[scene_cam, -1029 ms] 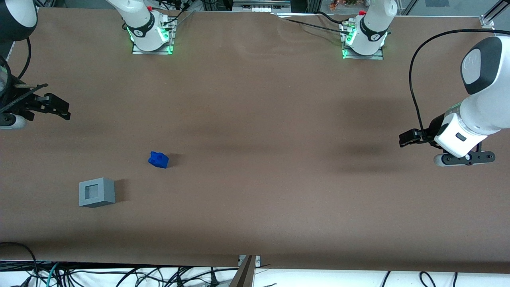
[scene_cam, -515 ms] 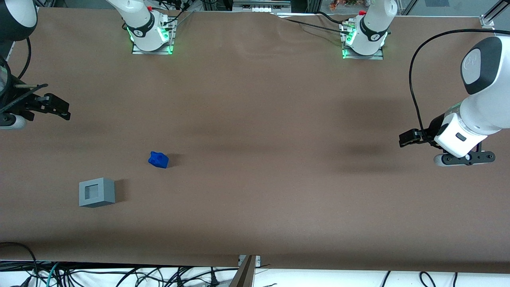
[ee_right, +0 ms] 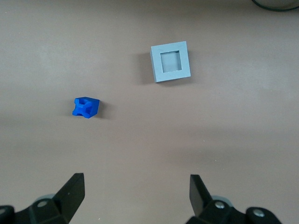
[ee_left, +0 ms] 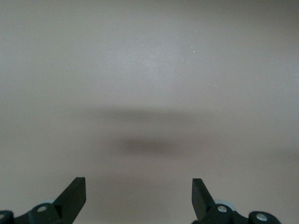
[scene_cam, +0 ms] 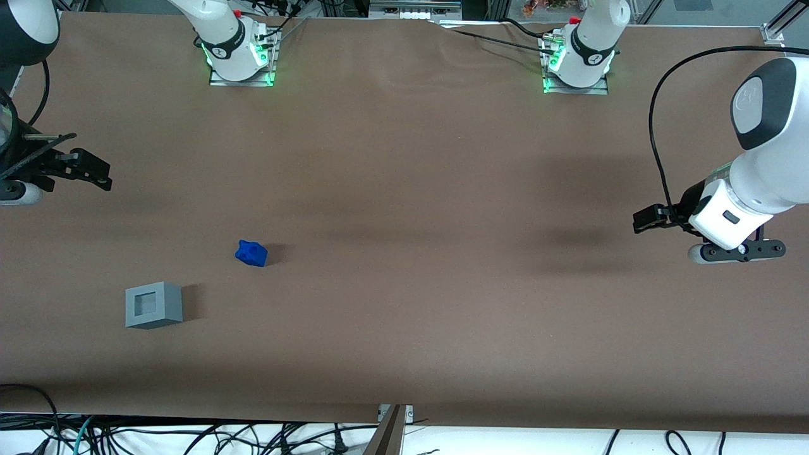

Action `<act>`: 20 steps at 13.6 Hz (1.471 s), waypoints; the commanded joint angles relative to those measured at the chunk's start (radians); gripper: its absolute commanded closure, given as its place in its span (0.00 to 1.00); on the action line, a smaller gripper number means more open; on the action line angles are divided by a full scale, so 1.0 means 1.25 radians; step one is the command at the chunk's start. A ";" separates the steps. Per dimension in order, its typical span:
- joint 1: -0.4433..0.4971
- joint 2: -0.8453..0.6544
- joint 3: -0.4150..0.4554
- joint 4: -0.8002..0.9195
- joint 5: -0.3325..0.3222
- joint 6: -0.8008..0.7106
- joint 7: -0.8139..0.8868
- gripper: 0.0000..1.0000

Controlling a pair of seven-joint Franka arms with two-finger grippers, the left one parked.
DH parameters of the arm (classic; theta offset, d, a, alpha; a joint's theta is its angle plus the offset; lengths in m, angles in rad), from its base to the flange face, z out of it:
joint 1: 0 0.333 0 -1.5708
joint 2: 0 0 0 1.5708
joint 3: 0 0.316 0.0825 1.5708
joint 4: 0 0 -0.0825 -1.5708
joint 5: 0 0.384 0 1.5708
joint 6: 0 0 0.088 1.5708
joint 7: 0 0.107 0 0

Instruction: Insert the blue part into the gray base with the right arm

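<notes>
Spread wide apart and holding nothing, the black two-finger gripper (scene_cam: 104,179) of the white jointed right arm (scene_cam: 22,38) is seen at the upper left edge of the front view, raised above the brown table covering (scene_cam: 404,189) at the working arm's end of the table. In the wrist view, the same gripper (ee_right: 135,196) is shown with its two dark fingers (ee_right: 72,191) set well apart over bare brown surface, nothing being held between them. Lower in the left part of the front view, the light-gray plastic cube-like base (scene_cam: 153,304) is seen standing flat on the covering, its square recess turned upward and unfilled; it is shown in the wrist view (ee_right: 170,61) with the recess squarely visible. A little toward the middle of the front view and farther from the front camera than the base, the small bright-blue plastic part with a lumpy, knobbed top (scene_cam: 251,253) is found lying on the covering, well apart from the base and from the gripper; in the wrist view (ee_right: 86,107) a cross-shaped groove is shown on its upper face. Neither piece is touched by the gripper, and the blue part is not yet placed in the recess.
</notes>
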 commanded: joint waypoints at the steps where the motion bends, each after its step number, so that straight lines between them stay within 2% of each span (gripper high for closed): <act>1: -0.016 0.005 0.015 0.016 0.010 -0.004 -0.003 0.01; 15: -0.015 0.006 0.015 0.016 0.008 -0.004 -0.005 0.01; 20: -0.015 0.058 0.016 0.012 0.007 -0.007 -0.004 0.01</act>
